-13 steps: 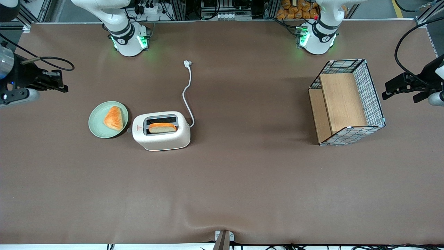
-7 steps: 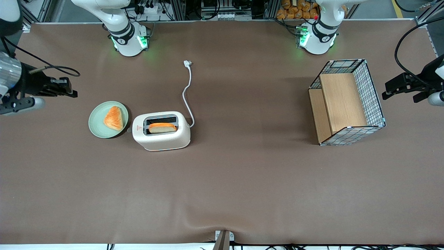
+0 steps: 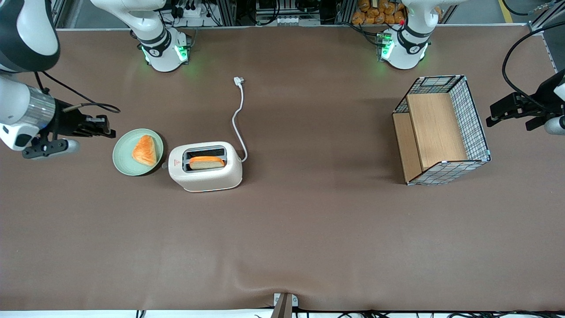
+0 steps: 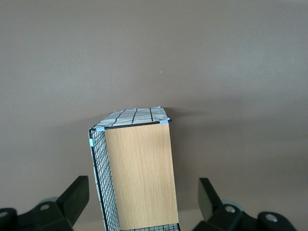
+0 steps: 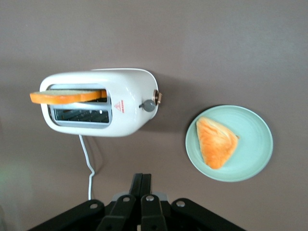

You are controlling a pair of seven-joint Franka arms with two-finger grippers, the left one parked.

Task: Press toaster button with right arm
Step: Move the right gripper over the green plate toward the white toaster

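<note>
Since before your gripper [image 3: 106, 129] comes nearer the green plate [image 3: 122, 155], fingers together (no gap), apart from toaster [image 3: 205, 166], toaster button [image 5: 148, 105] untouched.

Even, diffuse overhead light; the brown table [image 3: 309, 229] reads flat and matte, no glare, with a faint darker band across its middle. Soft short shadows sit tight under the toaster [image 3: 205, 166], the green plate [image 3: 128, 168] and the wire basket [image 3: 474, 115]; green indicator glow spills onto the mat at both arm bases. The gripper [image 3: 108, 128] above the table beside the plate is sharp, wrist views crisp too, no visible blur or edge warping.
</note>
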